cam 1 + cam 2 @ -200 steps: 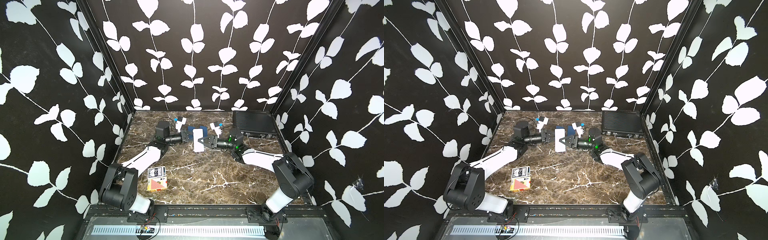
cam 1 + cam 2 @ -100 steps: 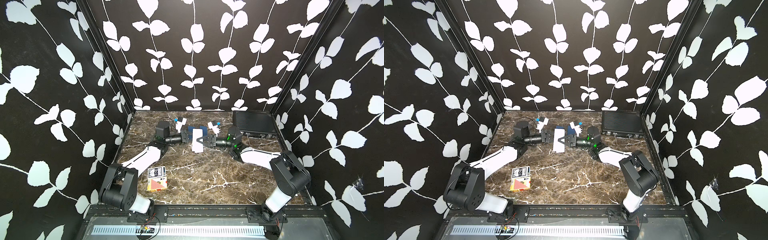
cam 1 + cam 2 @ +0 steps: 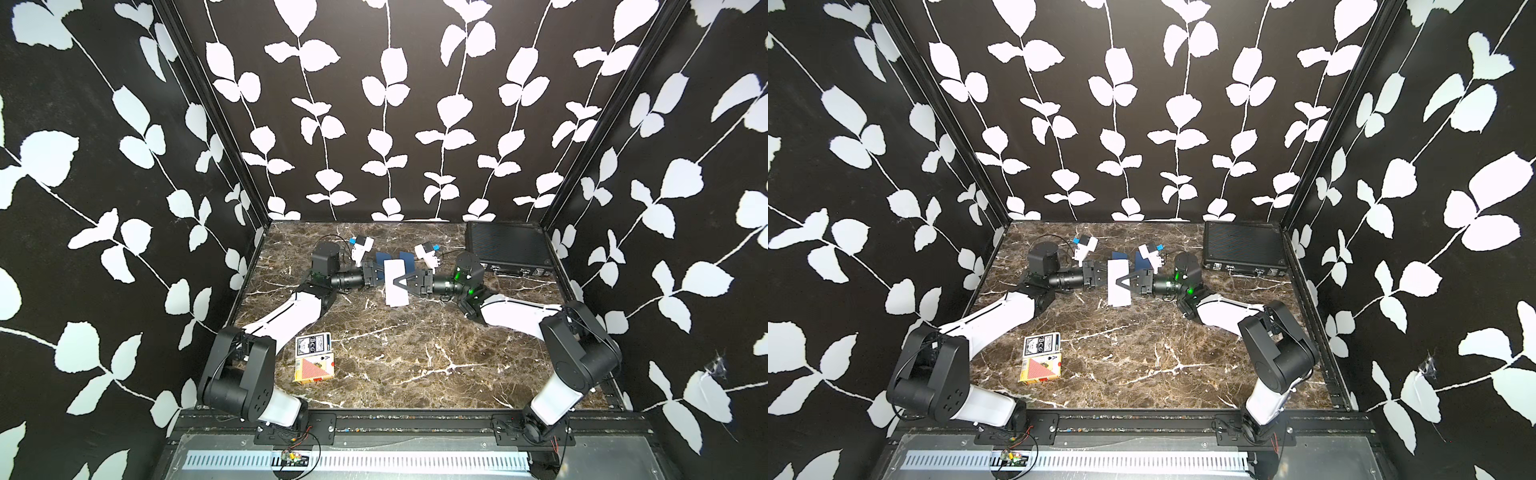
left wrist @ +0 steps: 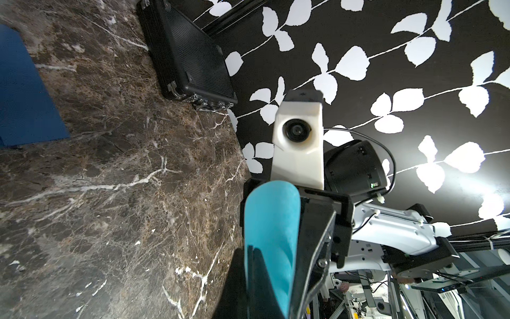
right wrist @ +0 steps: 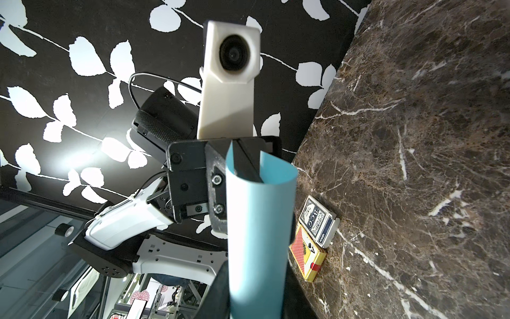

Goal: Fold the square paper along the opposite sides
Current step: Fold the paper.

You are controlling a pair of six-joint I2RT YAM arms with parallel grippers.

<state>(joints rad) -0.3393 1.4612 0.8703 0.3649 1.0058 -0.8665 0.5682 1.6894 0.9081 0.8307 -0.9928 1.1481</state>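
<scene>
White in both top views, the paper (image 3: 392, 298) (image 3: 1117, 297) is held over the rear centre of the marble table (image 3: 415, 357). It sits between the left gripper (image 3: 380, 275), clamped on its edge, and the right gripper (image 3: 395, 279).

Left wrist view: the sheet (image 4: 271, 221) is curled and light blue.

Right wrist view: dark fingers (image 5: 296, 292) flank the curl. Possibly gripping; the inspector cannot tell.

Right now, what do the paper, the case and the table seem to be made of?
The paper: thin matte sheet, pale blue; it curls softly, uncreased.
The case: probably hard plastic, black, ribbed, shiny metal latches.
The table: brown marble look, white veins; stone or laminate, cannot tell.
</scene>
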